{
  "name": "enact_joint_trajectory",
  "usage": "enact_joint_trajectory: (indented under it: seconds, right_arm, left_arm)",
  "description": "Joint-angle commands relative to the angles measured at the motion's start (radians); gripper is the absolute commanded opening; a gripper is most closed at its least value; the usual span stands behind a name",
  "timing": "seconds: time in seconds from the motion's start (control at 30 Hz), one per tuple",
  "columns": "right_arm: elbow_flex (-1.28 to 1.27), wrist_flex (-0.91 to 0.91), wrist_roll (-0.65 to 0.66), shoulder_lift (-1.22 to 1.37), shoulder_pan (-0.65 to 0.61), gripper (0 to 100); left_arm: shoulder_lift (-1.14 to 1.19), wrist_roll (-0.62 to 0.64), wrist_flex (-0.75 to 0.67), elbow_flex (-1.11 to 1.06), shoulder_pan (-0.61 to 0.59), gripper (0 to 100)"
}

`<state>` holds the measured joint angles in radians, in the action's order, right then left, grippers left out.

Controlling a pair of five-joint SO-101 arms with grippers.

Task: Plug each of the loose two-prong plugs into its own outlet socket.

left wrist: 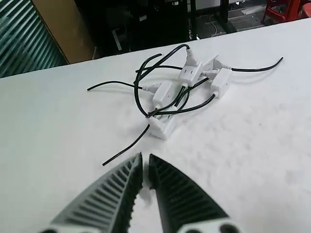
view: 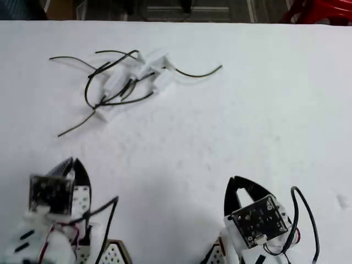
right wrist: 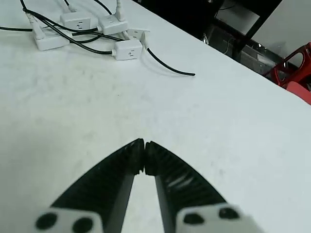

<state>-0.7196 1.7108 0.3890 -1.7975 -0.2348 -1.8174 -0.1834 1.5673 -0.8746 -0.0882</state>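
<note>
Left claw [left wrist: 145,156] well apart from plugs [left wrist: 190,74]

White plugs [left wrist: 163,127], black cords [left wrist: 125,146], white table [left wrist: 243,145]

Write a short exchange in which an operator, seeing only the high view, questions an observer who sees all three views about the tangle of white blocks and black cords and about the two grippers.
Operator: From above, the white blocks blur together. Does any show socket slots?
Observer: Yes. In the right wrist view, the nearest block turns a slotted face toward the right gripper.
Operator: Is anything pinched in the left gripper?
Observer: No. The left wrist view shows its ridged fingers slightly apart at the tips with nothing between them.
</note>
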Motion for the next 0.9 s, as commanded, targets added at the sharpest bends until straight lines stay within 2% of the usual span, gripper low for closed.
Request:
enact_joint_trajectory:
  seconds: [0.0,0.23,0.47,0.73,0.87]
  right_arm:
    - [-0.044,-0.065,0.002,-0.004,0.004,2.1]
    - [-0.351,-0.213,0.002,-0.002,0.004,1.9]
    - [-0.384,-0.246,0.006,-0.002,0.002,2.0]
    - [-0.519,-0.272,0.192,-0.004,0.012,1.9]
    - [-0.519,-0.294,0.103,-0.004,0.012,1.9]
  left_arm:
    - [-0.002,0.003,-0.124,-0.204,0.002,4]
    - [-0.002,0.011,-0.186,-0.453,0.002,4]
    - [-0.002,0.005,-0.201,-0.572,0.002,4]
    - [-0.002,0.012,-0.224,-0.647,0.002,4]
    - [-0.002,0.012,-0.227,-0.649,0.002,4]
